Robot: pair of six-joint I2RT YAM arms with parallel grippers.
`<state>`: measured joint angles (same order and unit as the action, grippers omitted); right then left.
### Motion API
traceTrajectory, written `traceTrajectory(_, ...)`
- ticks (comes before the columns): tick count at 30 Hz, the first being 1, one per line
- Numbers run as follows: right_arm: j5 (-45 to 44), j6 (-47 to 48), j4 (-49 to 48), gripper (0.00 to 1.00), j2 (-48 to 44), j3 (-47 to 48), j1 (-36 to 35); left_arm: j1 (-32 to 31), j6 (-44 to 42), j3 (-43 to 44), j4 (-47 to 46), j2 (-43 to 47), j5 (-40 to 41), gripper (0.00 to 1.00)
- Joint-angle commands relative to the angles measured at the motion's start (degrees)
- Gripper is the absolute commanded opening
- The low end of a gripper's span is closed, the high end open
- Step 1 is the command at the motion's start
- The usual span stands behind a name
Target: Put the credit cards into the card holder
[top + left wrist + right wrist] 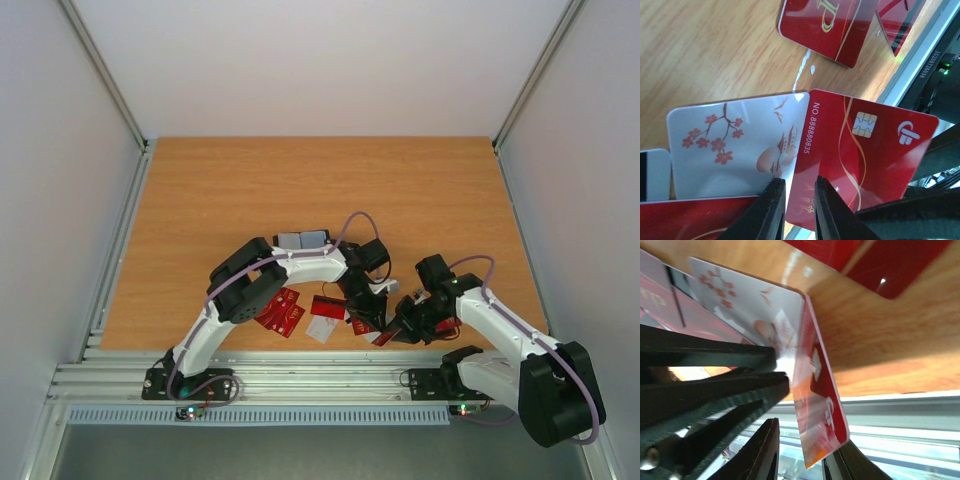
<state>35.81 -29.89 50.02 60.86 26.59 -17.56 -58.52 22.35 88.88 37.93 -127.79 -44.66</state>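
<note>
Near the table's (300,180) front edge, between the 2 arms, the left gripper's parted fingertips are at the edge of 1 red credit card (865,150), tilted clear of the wood, its free end reaching straight into the right gripper (800,460), whose narrowly parted jaws straddle it unclamped.

Glossy plastic credit cards (865,145) rest on a smooth wood-grain table (715,50), by matt black fingers (771,212).

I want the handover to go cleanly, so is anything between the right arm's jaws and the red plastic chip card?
Nothing visible. The red plastic chip card, tilted up beside the parted left jaws, has its free edge between the open right jaws. The white blossom-printed card lies beside it, not between.
</note>
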Motion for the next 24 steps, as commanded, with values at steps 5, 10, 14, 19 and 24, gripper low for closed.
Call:
traceTrajectory(5,-0.6,1.4,-4.3,0.2,2.3,2.1,0.3,-0.2,-1.5,1.0,3.5,-3.3,0.8,0.2)
traceTrajectory(10,-1.0,1.7,-3.8,0.13,3.4,2.4,0.3,0.2,-1.7,0.9,3.7,-3.1,0.7,0.2)
traceTrajectory(14,-1.8,2.8,-1.9,0.02,3.6,3.1,0.3,0.6,-1.8,1.1,3.8,-2.8,0.5,0.2)
traceTrajectory(19,-2.3,4.9,2.3,0.01,3.0,5.5,0.3,1.6,-1.1,1.6,3.8,-0.6,-0.2,0.21)
traceTrajectory(24,-2.7,8.9,9.4,0.01,2.2,11.2,0.3,5.2,-0.1,3.7,5.5,3.1,-1.0,0.25)
